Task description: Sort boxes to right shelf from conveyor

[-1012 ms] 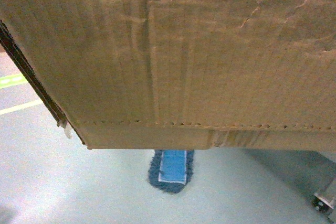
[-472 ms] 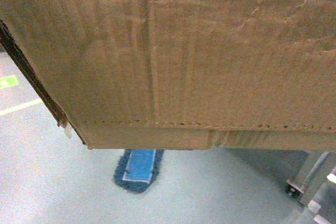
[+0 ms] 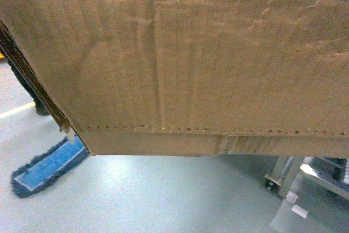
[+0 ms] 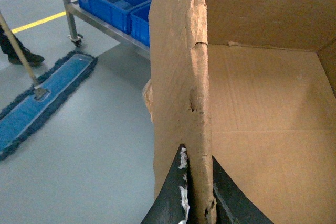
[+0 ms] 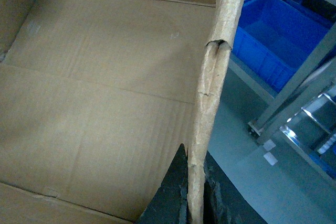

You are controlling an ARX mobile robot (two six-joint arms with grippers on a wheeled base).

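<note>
Already off the conveyor, the box [image 3: 191, 58] hangs above the floor [image 3: 152, 195], filling the head view. The left pincer [image 4: 195, 192] clamps one torn wall, the right pincer [image 5: 195, 198] the opposite wall. A steel shelf [image 3: 283, 175] shows at lower right; placing the box there remains.
</note>
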